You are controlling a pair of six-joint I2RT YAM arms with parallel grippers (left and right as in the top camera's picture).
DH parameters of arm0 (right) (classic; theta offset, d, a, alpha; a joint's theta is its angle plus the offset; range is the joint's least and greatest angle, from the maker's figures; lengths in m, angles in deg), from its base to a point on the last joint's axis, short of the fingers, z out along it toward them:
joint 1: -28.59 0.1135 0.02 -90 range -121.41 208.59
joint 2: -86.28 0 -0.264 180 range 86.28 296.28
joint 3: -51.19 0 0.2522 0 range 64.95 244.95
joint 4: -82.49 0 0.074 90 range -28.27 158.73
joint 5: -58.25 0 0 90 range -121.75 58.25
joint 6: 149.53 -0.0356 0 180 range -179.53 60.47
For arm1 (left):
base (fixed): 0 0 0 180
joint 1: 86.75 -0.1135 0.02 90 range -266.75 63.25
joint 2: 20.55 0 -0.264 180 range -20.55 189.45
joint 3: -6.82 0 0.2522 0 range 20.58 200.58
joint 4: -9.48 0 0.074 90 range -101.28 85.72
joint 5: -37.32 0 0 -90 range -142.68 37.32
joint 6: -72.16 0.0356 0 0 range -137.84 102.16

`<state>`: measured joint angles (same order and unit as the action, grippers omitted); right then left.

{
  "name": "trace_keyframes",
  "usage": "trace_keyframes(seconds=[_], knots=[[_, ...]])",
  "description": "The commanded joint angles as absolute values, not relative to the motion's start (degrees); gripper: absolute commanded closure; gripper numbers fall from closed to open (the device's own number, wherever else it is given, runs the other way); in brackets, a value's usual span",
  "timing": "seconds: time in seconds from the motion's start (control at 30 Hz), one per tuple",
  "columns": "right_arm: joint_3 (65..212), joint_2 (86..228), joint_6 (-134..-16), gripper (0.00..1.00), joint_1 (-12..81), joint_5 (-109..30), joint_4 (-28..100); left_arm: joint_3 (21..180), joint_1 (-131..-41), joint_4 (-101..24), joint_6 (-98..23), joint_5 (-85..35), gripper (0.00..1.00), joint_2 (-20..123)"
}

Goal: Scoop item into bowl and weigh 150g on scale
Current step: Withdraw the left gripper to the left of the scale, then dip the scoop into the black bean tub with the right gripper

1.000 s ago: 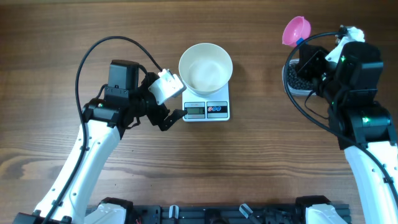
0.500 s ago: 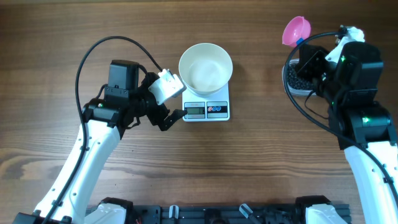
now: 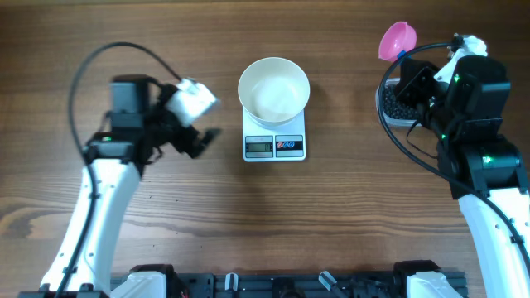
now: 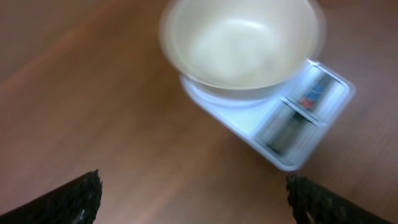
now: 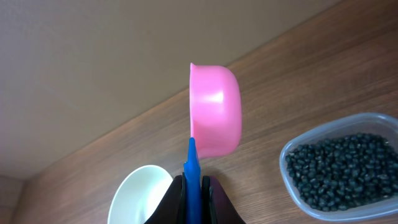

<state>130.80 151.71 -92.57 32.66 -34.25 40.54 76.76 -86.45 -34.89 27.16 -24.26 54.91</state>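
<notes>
Your left gripper (image 3: 204, 121) is hanging spread wide, holding nothing, near the scale (image 3: 274, 146) but apart from it. Your right gripper (image 5: 193, 198) is pinching the blue handle of the pink scoop (image 5: 216, 111). The bowl (image 3: 274, 89) is sitting on the scale and seems to be empty, though the close view is blurred. The beans (image 5: 339, 168) are lying in the clear tub (image 5: 283, 163), so all scooping and weighing is waiting.

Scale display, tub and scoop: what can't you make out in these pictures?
- Scale display reading: too small overhead, motion-blurred in the left wrist view.
- Tub of beans: mostly hidden under the right arm overhead; cut off by the frame edge in the right wrist view.
- Pink scoop: only its outside shows in the right wrist view, tiny overhead; contents unknown.
</notes>
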Motion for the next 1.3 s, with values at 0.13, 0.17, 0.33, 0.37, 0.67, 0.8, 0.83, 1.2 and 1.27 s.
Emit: trace_keyframes(seconds=[0.13,0.17,0.33,0.37,0.67,0.8,0.83,1.2,1.27], knots=[[131.7,151.7,-90.9,0.96,32.5,-31.8,40.8,77.9,-109.0,-15.7,22.8,-4.2,0.00,56.1],[131.7,151.7,-90.9,0.95,32.5,-31.7,40.8,78.9,-110.2,-16.2,21.9,0.1,0.00,56.9],[131.7,151.7,-90.8,0.96,32.5,-31.7,40.8,79.4,-106.0,-27.8,24.4,11.1,0.00,59.9],[131.7,151.7,-90.6,0.96,32.5,-31.7,40.8,79.4,-103.4,-32.4,27.3,11.8,0.00,60.4],[131.7,151.7,-90.5,0.96,32.5,-31.5,40.8,79.4,-94.6,-50.1,38.1,6.5,0.00,60.5],[131.7,151.7,-90.6,0.96,32.5,-31.6,40.8,79.4,-91.1,-57.0,47.2,-5.1,0.00,60.5],[131.7,151.7,-90.6,0.96,32.5,-31.5,40.8,79.4,-90.1,-57.0,48.1,-6.8,0.00,60.5],[131.7,151.7,-91.1,0.96,32.5,-31.7,40.8,79.4,-88.1,-50.8,49.4,-15.2,0.00,60.5],[131.7,151.7,-91.1,0.96,32.5,-31.7,40.8,79.4,-88.1,-50.8,49.4,-15.2,0.00,60.5]])
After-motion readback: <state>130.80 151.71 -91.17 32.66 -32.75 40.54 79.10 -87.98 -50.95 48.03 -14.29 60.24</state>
